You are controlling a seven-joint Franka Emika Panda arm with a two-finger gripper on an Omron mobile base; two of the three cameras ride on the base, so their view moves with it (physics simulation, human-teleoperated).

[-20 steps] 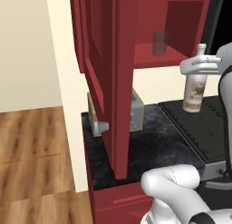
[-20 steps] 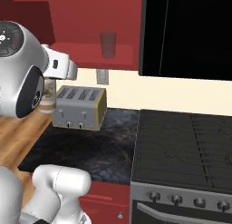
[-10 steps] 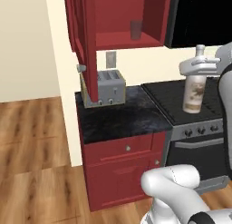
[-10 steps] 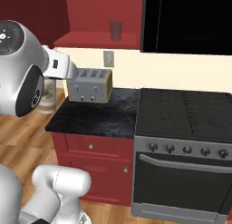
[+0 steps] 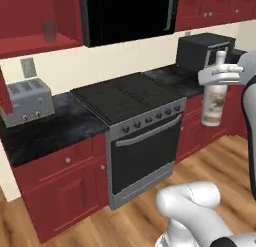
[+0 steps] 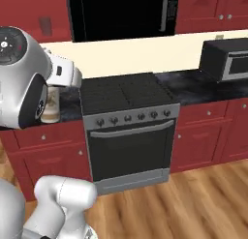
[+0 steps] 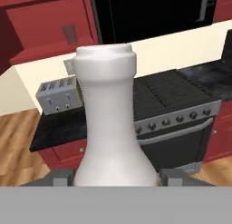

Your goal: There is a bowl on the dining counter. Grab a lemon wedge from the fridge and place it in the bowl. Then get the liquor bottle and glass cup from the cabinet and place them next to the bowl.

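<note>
A: What does the kitchen hold, biggest thing first?

B: The stove (image 5: 135, 136) fills the middle, set between red base units with black tops. Above it hangs a dark microwave hood (image 5: 127, 13). At the left the open wall cabinet (image 5: 35, 21) shows its dark red inside, and the glass cup (image 5: 48, 30) stands upright on its shelf, because only one thing can be carried per trip.

A: And on the counters?

B: A toaster (image 5: 27, 102) sits on the left unit under the cabinet, well apart from the arm. A black microwave (image 6: 226, 59) rests on the right unit.

A: Where is the bottle?

B: The liquor bottle (image 5: 214, 98) hangs in the air at the right of the left base view, out over the floor in front of the right-hand units, touching no counter. It is upright, probably to keep it steady during the drive.

A: How does the gripper (image 7: 115, 175) hold it?

B: From the hand view, the two fingers (image 7: 174, 177) stand apart on either side of the bottle's shoulder, pinching it between them. They grip high, and only the neck and cap rise above.

A: What remains?

B: Judging by this, the bottle must reach the dining counter, then the cup.
</note>
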